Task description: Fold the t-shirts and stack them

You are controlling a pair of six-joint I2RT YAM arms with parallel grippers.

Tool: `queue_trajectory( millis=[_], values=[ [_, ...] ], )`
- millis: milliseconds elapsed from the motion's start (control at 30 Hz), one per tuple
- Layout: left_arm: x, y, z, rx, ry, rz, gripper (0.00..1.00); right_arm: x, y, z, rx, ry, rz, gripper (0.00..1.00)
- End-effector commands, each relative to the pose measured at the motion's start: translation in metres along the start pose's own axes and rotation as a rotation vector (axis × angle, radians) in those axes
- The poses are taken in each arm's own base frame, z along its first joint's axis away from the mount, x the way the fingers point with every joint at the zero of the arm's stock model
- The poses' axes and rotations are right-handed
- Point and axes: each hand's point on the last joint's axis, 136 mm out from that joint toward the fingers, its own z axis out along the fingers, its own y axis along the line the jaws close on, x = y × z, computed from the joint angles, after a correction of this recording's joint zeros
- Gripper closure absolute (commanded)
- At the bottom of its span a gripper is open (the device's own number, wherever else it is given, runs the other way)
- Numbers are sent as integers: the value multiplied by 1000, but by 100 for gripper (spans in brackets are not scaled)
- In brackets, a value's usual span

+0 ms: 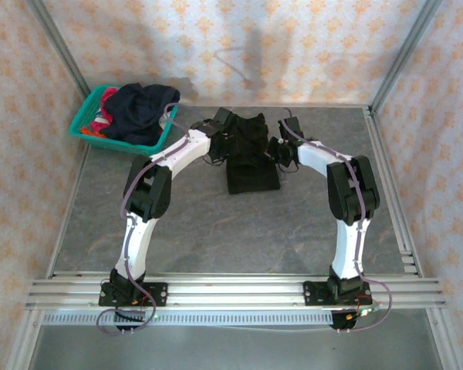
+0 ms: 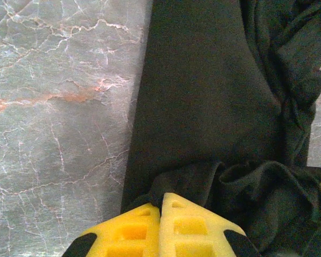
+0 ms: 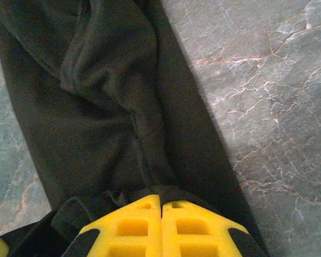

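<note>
T-shirts are seen in two places on the grey marbled tabletop [image 1: 216,231]. At the far left, a teal basket [image 1: 87,128] holds a heap of cloth. A dark navy t-shirt [image 1: 143,108] is piled on top and spills over the rim. A red-pink garment [image 1: 104,108] is largely buried beneath it, so its shape cannot be made out.

Toward the far middle of the tabletop, a black t-shirt [image 1: 252,166] lies folded into a narrow panel. Its far end is partly covered by the left arm in the overhead view.

The left pincer [image 2: 160,211] is closed, its yellow pads pressed together, with the shirt's rumpled edge [image 2: 224,176] bunched at the tips. How much cloth is caught between them is hidden.

The right pincer [image 3: 161,206] is likewise closed pad to pad on a gathered ridge of the same shirt [image 3: 96,123]. The pinched part is concealed by folds.
</note>
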Motion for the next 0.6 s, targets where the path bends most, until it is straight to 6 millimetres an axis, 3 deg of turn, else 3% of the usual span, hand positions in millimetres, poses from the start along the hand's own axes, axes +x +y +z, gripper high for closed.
queue_trajectory(
  millis=[0, 233, 567],
  values=[
    [-9, -4, -2, 2, -22, 14, 100, -19, 5, -3, 0, -58, -10, 100],
    [-20, -14, -8, 13, -36, 32, 100, -26, 16, -15, -33, -92, -9, 100],
    [-23, -12, 9, -9, -11, 37, 100, -34, 13, -16, -15, -131, 4, 100]
  ],
)
